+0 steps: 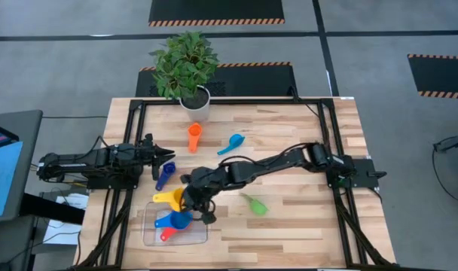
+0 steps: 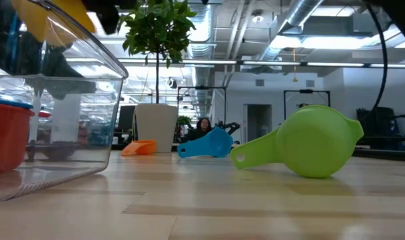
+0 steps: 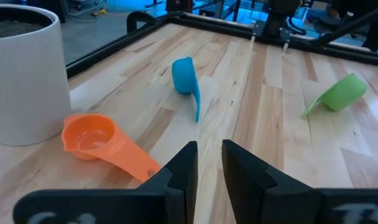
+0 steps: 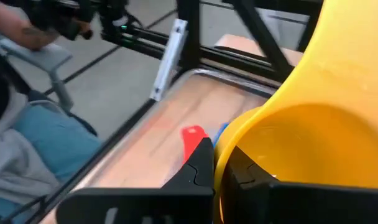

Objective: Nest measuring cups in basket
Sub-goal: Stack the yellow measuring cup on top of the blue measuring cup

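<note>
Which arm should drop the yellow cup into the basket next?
Right. Its gripper is already shut on the yellow cup, at the basket's far edge, where red and blue cups lie. The left gripper waits at the table's left edge, holding nothing.

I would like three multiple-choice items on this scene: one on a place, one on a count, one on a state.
1. Where is the green measuring cup?
A. in the basket
B. on the table, right of the basket
C. beside the plant pot

2. How many cups lie on the bare table?
A. four
B. two
C. six

3. The right gripper is
A. open and empty
B. out of view
C. shut on the yellow measuring cup

Key: 1 B, it lies apart from the basket; 2 A, orange, light blue, dark blue, green; 3 C, jaws pinch its rim.
</note>
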Action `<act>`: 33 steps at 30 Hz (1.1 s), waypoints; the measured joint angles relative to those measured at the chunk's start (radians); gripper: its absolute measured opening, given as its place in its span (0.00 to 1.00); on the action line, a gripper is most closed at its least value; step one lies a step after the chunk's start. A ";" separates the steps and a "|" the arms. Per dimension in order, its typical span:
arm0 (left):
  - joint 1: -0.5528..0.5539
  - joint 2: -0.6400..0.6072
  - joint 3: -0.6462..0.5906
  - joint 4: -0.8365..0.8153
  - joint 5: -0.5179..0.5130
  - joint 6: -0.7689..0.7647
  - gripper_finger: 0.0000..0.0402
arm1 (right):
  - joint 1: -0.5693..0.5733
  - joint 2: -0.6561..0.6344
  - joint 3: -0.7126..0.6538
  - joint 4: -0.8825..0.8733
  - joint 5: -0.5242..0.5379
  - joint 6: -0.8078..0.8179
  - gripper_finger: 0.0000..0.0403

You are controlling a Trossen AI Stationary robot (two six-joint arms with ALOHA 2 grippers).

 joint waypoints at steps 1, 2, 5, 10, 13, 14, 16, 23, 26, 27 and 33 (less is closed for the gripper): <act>0.000 0.000 0.000 0.000 0.000 0.006 0.15 | 0.004 0.013 0.019 -0.022 -0.009 0.000 0.03; 0.000 0.000 0.000 0.000 0.000 0.010 0.15 | 0.009 0.025 0.037 -0.056 -0.013 -0.001 0.03; 0.000 0.000 0.000 0.000 -0.001 0.010 0.15 | 0.020 0.075 0.081 -0.092 -0.016 -0.002 0.03; 0.000 0.000 0.000 0.001 -0.001 0.009 0.15 | 0.033 0.122 0.118 -0.098 -0.013 0.014 0.03; 0.000 0.000 0.000 0.001 -0.002 -0.003 0.15 | 0.035 0.122 0.118 -0.100 -0.008 0.016 0.03; 0.000 0.000 0.000 0.001 -0.002 -0.004 0.15 | 0.035 0.122 0.114 -0.099 -0.007 0.019 0.03; 0.000 0.000 0.000 0.001 -0.002 -0.006 0.15 | 0.035 0.122 0.106 -0.094 -0.006 0.035 0.03; 0.000 0.000 0.000 0.001 -0.002 -0.007 0.15 | 0.047 0.122 0.102 -0.076 0.022 0.052 0.03; 0.000 0.000 0.000 0.001 -0.002 -0.007 0.15 | 0.052 0.122 0.102 -0.070 0.057 0.054 0.03; 0.000 0.000 0.000 0.001 -0.002 -0.007 0.15 | 0.053 0.123 0.102 -0.070 0.059 0.055 0.03; 0.000 0.000 0.000 0.000 -0.002 -0.006 0.15 | 0.050 0.170 0.100 -0.062 0.051 0.061 0.03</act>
